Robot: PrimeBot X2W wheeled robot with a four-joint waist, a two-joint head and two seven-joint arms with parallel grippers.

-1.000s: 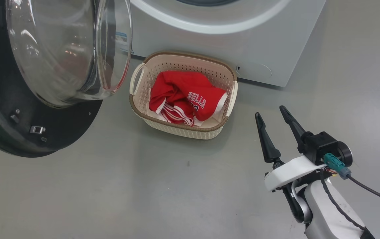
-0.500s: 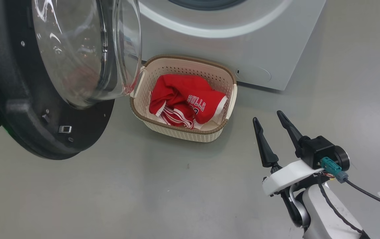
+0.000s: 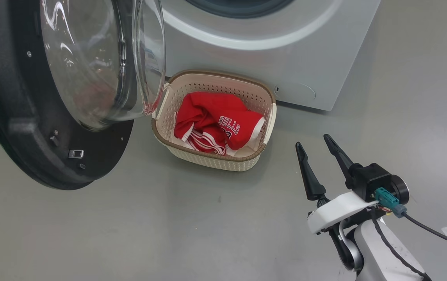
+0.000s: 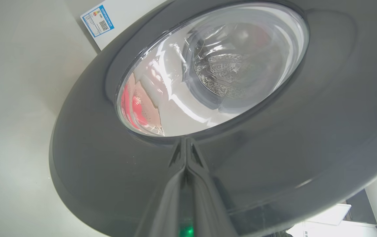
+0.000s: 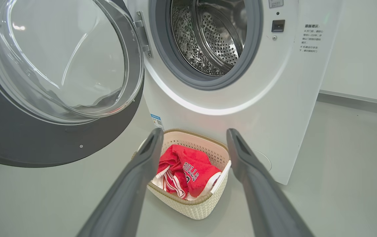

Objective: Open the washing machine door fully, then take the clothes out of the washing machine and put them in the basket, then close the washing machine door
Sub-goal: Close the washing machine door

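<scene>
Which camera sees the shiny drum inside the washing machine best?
The right wrist view: it looks straight into the drum. The head view catches the dark seal around it; the left wrist view sees it warped through door glass.

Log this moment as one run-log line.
washing machine door: open | Bulls jersey: in basket | drum: looks empty | left gripper: shut, tips at door's rim | right gripper: open, empty
</scene>
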